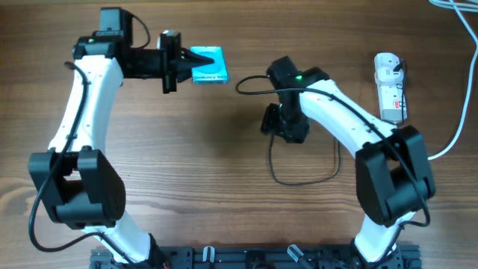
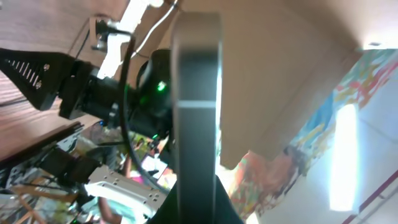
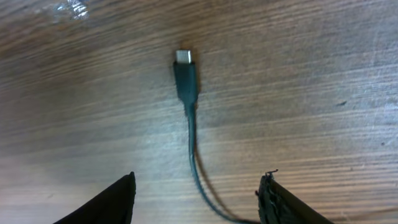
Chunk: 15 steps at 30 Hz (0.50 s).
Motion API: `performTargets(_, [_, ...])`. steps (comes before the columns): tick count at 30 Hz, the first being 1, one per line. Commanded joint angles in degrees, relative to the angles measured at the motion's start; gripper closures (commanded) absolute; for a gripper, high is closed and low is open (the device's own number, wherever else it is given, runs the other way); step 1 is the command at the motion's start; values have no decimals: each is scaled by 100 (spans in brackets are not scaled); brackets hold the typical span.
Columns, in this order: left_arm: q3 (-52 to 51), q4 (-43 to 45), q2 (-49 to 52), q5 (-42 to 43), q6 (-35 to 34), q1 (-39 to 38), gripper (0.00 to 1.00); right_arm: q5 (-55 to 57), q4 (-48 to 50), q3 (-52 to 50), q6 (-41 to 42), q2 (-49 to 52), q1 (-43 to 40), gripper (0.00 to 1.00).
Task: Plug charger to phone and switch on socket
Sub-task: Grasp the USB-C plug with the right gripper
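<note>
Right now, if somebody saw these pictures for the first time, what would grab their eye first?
The phone, its screen bright cyan, stands out just left of centre over the table, clamped in the left gripper. Next comes the charger, its connector lying on bare wood mid-table, with the right gripper open over its cable. The white socket lies apart at the right edge.

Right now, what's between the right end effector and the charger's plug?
In the right wrist view, only the charger cable itself, lying on bare table and leading into the open right end effector.
</note>
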Motion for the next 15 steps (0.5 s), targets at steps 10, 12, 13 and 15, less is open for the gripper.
performTargets(10, [15,-2,-175,103,-79,476,96,844,1165,-625,595,557,289,46])
performTargets(12, [15,-4,-175,-4,-76,555,96,863,1309,-796,739,557,291,51])
performTargets(13, [15,-2,-175,-39,-76,560,96,866,1311,-796,734,557,289,54])
performTargets(15, [15,-2,-175,-63,-79,560,96,898,1305,-796,734,557,295,64])
